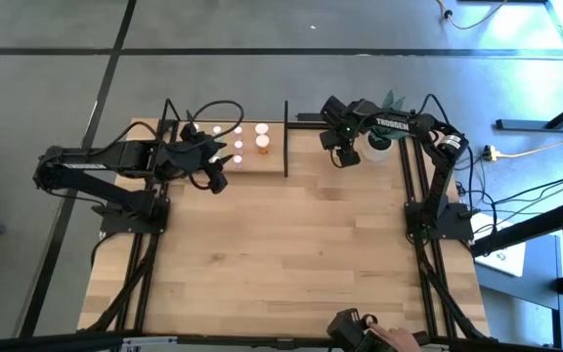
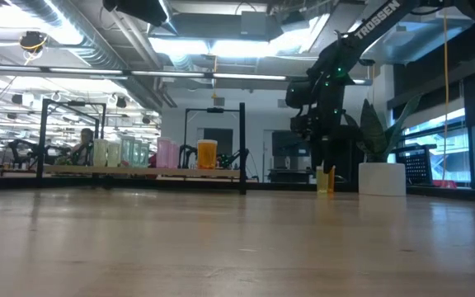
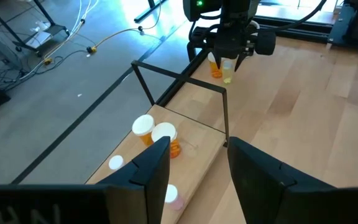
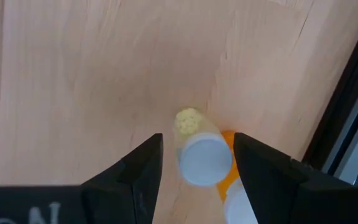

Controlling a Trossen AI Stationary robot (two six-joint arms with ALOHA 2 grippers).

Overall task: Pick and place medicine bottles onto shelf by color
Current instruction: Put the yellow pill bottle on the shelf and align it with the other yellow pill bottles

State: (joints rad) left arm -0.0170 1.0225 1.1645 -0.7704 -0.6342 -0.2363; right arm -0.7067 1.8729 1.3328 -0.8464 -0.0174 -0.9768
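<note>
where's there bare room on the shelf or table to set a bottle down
Free: the shelf's strip between the orange bottles and the upright end bar, and the wide tabletop nearer the camera. Crowded: the shelf's left part under the left gripper, and the corner by the plant pot, where the right gripper hangs over two bottles.

The bench (image 1: 281, 244) lies bare across its middle and near half. At the far edge the shelf (image 1: 225, 147) carries bottles (image 1: 261, 144), its black end bar (image 1: 285, 138) upright. Near the far right corner, the plant pot (image 1: 376, 147) crowds the right hand (image 1: 343, 156).
</note>
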